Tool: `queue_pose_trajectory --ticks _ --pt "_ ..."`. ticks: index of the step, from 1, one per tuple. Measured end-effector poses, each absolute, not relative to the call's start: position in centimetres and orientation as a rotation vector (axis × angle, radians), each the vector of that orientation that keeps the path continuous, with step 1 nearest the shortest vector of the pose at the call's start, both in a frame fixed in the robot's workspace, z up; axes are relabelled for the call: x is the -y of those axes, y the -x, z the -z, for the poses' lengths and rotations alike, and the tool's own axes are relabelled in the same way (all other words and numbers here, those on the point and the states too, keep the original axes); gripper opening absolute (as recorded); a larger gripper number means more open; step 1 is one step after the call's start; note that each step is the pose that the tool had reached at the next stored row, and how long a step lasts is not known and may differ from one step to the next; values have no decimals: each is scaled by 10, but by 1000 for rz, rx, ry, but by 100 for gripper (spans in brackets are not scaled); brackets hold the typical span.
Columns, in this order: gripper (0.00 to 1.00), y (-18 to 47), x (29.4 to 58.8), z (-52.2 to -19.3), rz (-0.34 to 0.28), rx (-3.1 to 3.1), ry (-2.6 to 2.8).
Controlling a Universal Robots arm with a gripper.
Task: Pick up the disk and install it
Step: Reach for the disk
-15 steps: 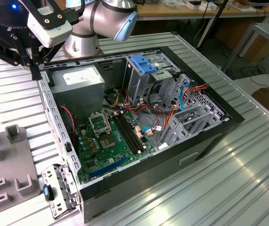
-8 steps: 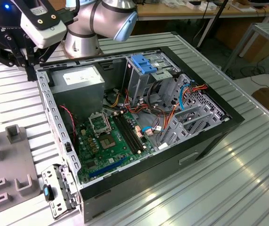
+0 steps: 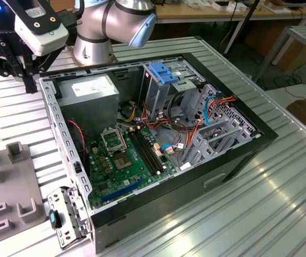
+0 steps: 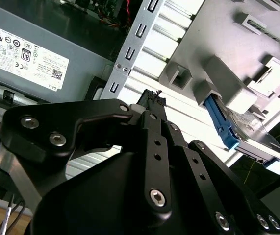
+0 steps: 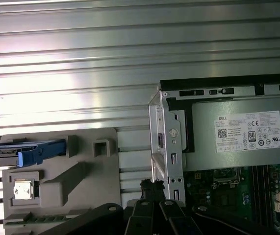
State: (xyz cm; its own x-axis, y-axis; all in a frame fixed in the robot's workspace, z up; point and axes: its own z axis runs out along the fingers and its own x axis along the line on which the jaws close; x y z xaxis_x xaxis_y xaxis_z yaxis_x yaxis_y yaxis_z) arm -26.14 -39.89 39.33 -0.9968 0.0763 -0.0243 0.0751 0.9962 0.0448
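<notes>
The disk sits in a fixture, apart from the end effector.

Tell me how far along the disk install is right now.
Nothing looks done yet. The disk sits in its grey holder on the table, outside the open computer case. In hand: nothing; the gripper is shut and empty, above the table between holder and case. Left: both the pick-up and the install.

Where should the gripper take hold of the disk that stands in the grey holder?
Probably across its two broad faces, coming from above: the disk stands on edge in the grey holder, so its thin edge faces up and the faces seem reachable.
</notes>
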Motion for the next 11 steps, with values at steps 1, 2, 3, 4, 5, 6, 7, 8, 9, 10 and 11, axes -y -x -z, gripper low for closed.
queue_pose_trajectory --ticks 1,2,3,4,5,6,7,8,9,10,11 --pt "11 263 399 -393 -68 -3113 -118" --pt "11 264 399 -393 -68 -3113 -118" --pt "11 264 399 -393 -68 -3113 -118" --pt "11 265 399 -393 -68 -3113 -118" --pt "11 266 399 -393 -68 -3113 -118" --pt "11 267 399 -393 -68 -3113 -118" --pt "11 267 399 -393 -68 -3113 -118" --pt "11 269 399 -393 -68 -3113 -118" --pt "11 270 399 -393 -68 -3113 -118" --pt "11 272 399 -393 -68 -3113 -118" --pt "11 273 399 -393 -68 -3113 -118"
